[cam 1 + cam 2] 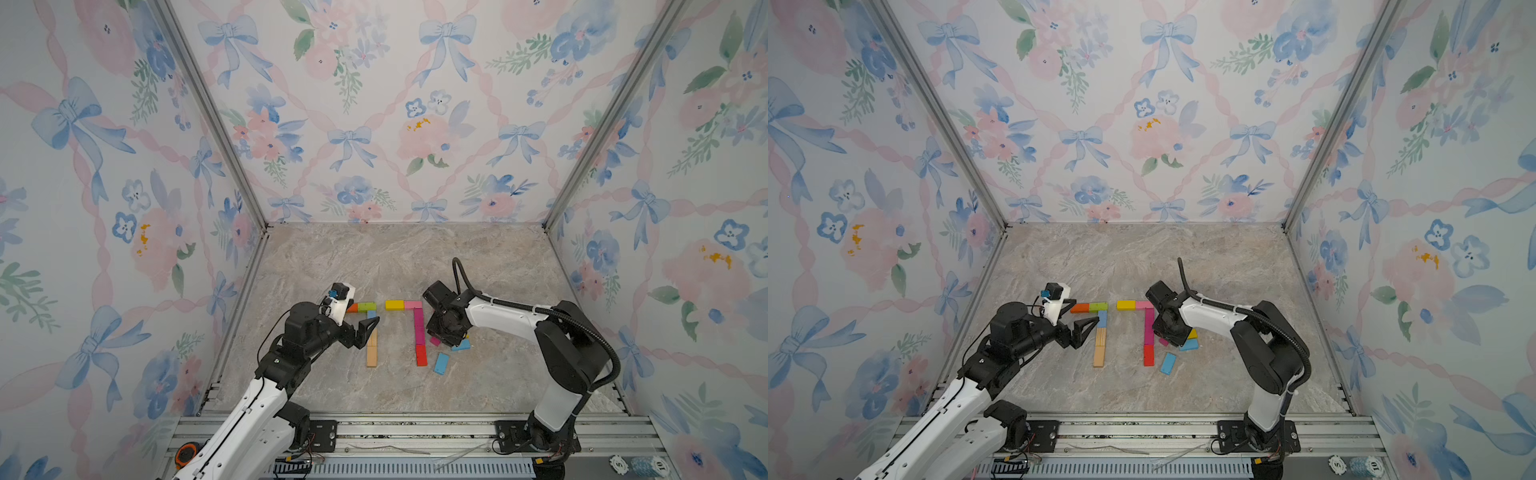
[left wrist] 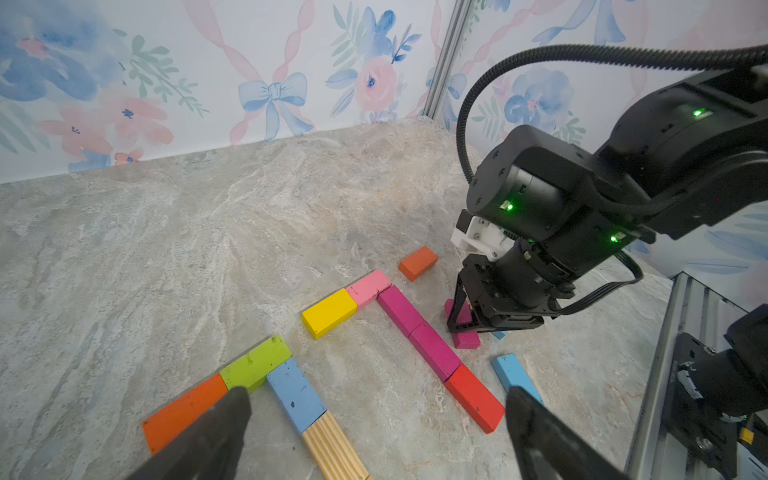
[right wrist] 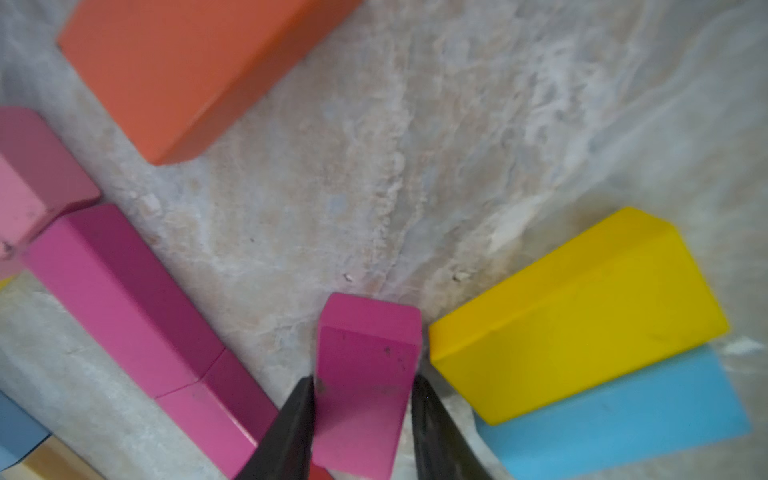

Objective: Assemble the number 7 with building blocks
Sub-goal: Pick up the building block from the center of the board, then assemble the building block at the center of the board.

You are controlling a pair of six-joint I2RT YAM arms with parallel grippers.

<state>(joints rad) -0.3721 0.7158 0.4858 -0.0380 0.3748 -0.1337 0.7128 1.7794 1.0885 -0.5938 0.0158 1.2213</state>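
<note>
Two 7 shapes of building blocks lie flat on the marble table point(image 1: 395, 257). One has an orange block point(image 2: 183, 409), a green block point(image 2: 255, 363), a blue block point(image 2: 295, 395) and plain wood blocks point(image 2: 332, 444). The other has a yellow block point(image 2: 328, 311), a pink block point(image 2: 368, 286), a magenta stem point(image 2: 415, 328) and a red block point(image 2: 473, 397). My left gripper point(image 2: 376, 395) hangs open and holds nothing, by the first shape's corner point(image 1: 365, 313). My right gripper point(image 3: 361, 382) is closing on a loose magenta block point(image 3: 365, 357), just right of the magenta stem point(image 1: 444, 338).
Loose blocks lie around the right gripper: a yellow one point(image 3: 582, 316) lying beside a blue one point(image 3: 615, 415), another blue one point(image 1: 441, 363) nearer the front, and an orange one point(image 2: 417, 262) behind. Floral walls close three sides. An aluminium rail point(image 1: 415, 432) runs along the front.
</note>
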